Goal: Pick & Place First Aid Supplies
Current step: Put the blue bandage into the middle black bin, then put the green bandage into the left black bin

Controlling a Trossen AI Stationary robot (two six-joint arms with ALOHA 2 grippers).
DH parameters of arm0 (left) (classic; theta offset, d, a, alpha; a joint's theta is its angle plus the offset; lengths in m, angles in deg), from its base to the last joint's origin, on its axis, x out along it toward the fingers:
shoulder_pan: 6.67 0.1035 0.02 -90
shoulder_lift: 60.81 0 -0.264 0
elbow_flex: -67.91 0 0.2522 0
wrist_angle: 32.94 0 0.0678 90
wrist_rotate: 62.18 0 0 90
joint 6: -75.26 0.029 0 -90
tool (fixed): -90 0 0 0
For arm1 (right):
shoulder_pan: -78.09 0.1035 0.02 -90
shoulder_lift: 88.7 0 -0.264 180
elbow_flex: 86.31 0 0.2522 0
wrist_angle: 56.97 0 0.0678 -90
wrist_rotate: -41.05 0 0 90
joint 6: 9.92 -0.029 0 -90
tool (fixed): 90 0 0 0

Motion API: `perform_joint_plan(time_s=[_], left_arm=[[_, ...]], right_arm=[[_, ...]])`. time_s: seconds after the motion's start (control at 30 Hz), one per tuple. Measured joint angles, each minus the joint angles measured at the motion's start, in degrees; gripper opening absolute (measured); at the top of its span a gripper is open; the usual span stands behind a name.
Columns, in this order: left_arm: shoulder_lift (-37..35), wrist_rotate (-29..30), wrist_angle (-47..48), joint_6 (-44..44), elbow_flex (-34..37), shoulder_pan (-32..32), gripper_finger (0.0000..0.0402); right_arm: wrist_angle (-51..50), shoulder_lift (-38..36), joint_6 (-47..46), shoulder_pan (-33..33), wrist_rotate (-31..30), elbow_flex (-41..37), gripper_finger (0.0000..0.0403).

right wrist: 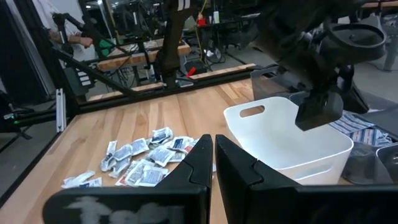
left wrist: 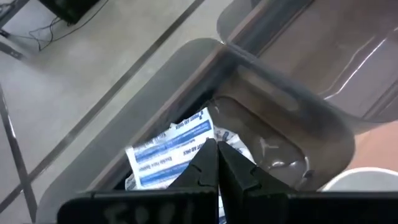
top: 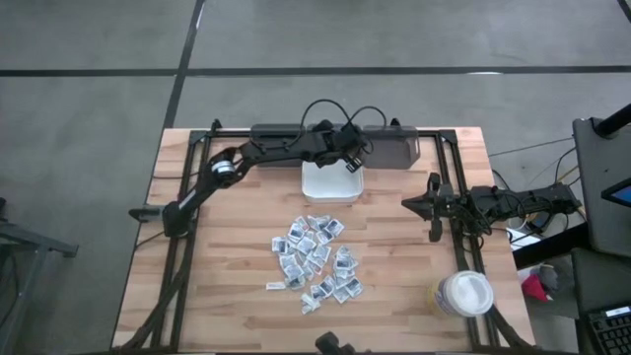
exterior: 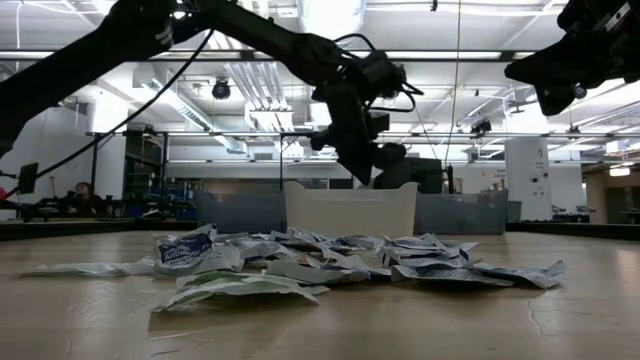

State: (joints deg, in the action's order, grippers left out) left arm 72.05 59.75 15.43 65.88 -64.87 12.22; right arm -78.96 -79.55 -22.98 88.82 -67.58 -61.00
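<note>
The first aid supplies (top: 315, 258) lie in a loose pile of several white sachets with blue print at the middle of the table, also seen in the low view (exterior: 300, 262). My left gripper (left wrist: 217, 149) reaches over the far edge, above a grey see-through bin (top: 392, 148) just behind the white bin (top: 333, 183). It is shut on one sachet (left wrist: 171, 149). More sachets (right wrist: 362, 129) lie in the grey bin. My right gripper (right wrist: 213, 155) waits shut and empty at the table's right side (top: 426, 205). My left gripper pinches one edge of a white, blue-printed sachet (left wrist: 198, 148) between its two fingertips. The fingers slant down from the near left toward the grey bin. The sachet sticks out to one side of the fingers, over the bin's inside; I cannot tell whether it touches the sachets below.
A second, darker bin (top: 281, 134) stands left of the grey one along the far edge. A white round lidded tub (top: 464, 293) stands near the front right corner. Bare wood lies left and right of the pile. People and workbenches show in the room beyond.
</note>
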Motion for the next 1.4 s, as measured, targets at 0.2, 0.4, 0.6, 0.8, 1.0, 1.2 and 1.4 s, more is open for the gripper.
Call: perform_joint_plan(time_s=[0.2, 0.4, 0.6, 0.8, 1.0, 1.2, 1.4], left_arm=[[0.0, 0.1, -1.0, -0.3, 1.0, 0.8, 0.0000], [0.0, -1.0, -1.4, -0.3, 1.2, 0.9, 0.0016], [0.0, -0.9, -2.6, 0.0, 1.2, 0.9, 0.0060], [-5.5, -5.0, 2.3, 3.7, -0.4, -0.1, 0.0090], [-15.0, -11.9, 11.6, 4.9, -0.3, -3.9, 0.0092], [-23.0, -12.9, 22.9, 2.9, 1.5, -9.6, 0.0092], [-27.1, -13.1, 31.5, -7.0, 4.3, -17.5, 0.0092]], right_arm=[[0.0, 0.0, 0.0, 0.0, 0.0, 0.0, 0.0018], [0.0, 0.0, 0.0, 0.0, 0.0, 0.0, 0.0018], [0.0, 0.0, 0.0, 0.0, 0.0, 0.0, 0.0018], [0.0, 0.0, 0.2, 0.0, 0.0, 0.0, 0.0018], [0.0, 0.0, 0.2, 0.0, 0.0, 0.0, 0.0018], [-0.3, 0.0, 0.2, 0.0, 0.0, 0.0, 0.0018], [-0.2, 0.0, 0.2, 0.0, 0.3, 0.0, 0.0018]])
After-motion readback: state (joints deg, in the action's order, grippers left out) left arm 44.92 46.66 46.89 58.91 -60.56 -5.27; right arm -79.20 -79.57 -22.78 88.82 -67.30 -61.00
